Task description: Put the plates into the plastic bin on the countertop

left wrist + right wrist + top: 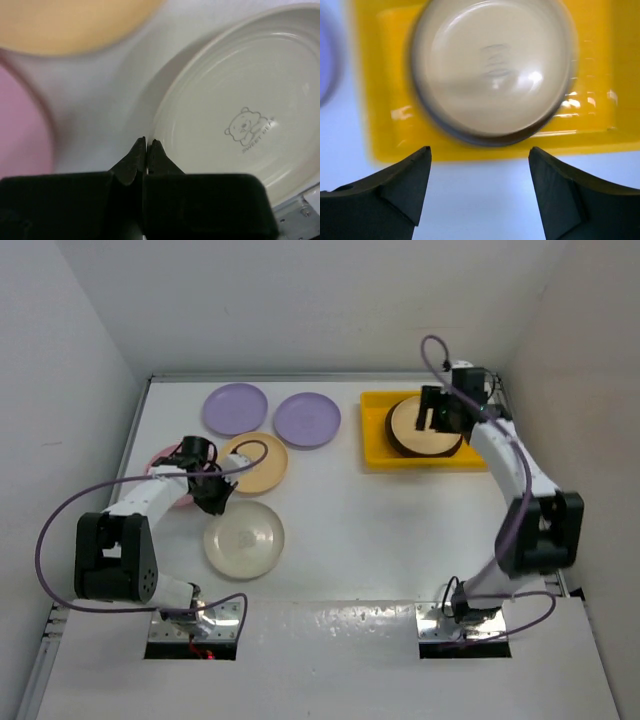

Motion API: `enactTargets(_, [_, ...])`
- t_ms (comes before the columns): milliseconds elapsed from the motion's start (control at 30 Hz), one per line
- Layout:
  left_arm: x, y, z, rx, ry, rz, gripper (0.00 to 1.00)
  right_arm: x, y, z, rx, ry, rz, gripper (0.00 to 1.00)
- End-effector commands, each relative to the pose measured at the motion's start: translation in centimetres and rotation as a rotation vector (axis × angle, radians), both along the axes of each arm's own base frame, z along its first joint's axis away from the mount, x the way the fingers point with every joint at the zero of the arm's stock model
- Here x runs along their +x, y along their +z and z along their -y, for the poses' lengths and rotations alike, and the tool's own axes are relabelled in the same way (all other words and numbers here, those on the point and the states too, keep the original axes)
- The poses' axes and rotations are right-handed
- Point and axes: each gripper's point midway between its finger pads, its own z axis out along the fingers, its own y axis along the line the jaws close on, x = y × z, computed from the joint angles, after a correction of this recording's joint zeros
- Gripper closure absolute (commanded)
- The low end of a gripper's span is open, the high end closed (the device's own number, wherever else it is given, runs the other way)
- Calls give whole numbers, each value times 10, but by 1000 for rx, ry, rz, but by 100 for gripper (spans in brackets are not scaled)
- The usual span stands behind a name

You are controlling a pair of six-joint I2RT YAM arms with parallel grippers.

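Left gripper (147, 142) right up close, black fingertips pressed tight together, low over the table just beside the rim of the cream plate (240, 110). Across the white countertop (340, 530), the yellow plastic bin (375, 455) sits at the far right, and a cream plate lies on top of a dark one inside it. Two lilac plates (235, 408) (307, 419) lie side by side at the back. The yellow-orange plate (258, 468) is just in front of them, and the pink plate (165, 462) peeks out under the left arm. Right gripper (480, 150) hangs over the bin, fingers spread wide.
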Motion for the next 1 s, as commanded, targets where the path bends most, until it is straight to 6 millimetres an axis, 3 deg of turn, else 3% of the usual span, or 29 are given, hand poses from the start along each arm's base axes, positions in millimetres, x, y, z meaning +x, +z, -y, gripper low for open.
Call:
enactTargets(0, [37,50,26,-79,-19,133,100,-31,35,-124,92,378,253,26])
enactTargets(33, [38,58,33,-102,-26,133,100,-55,23,-143,147,437,250,27])
enactTargets(67, [49,79,46,-154,-30,170,100,-60,39,-168,203,510,345,29])
enactTargets(100, [52,91,59,-188,-54,182,100,-92,35,-217,317,645,315,30])
enactTargets(167, [58,106,80,-254,-67,180,100,-111,30,-249,397,753,377,29])
enactTargets(200, [63,125,96,-296,-103,214,100,-121,25,-265,407,779,362,27])
enactTargets(233, [64,127,101,-301,-108,204,100,-122,24,-278,409,781,352,25])
enactTargets(267, [67,131,106,-307,-113,209,100,-120,14,-282,379,761,327,25])
enactTargets(300, [71,135,116,-315,-130,212,100,-113,20,-286,359,750,340,25])
enactTargets(400, [75,144,125,-329,-155,228,100,-97,-5,-288,287,682,285,29])
enactTargets(533, [75,141,140,-342,-184,205,100,-85,-19,-291,293,665,239,38])
enactTargets(667, [73,147,146,-373,-202,206,100,-83,-29,-295,332,643,238,71])
enactTargets(767, [75,147,151,-403,-196,201,100,-84,-36,-302,382,647,216,73])
enactTargets(833, [77,149,152,-405,-198,211,100,-85,-32,-308,411,671,222,83])
enactTargets(867, [77,149,152,-405,-198,211,100,-84,-30,-309,413,672,228,98])
enactTargets(933, [81,143,148,-381,-183,208,100,-75,-26,-302,414,637,237,100])
enactTargets(967, [85,140,146,-366,-160,201,91,-72,-23,-299,431,609,235,100])
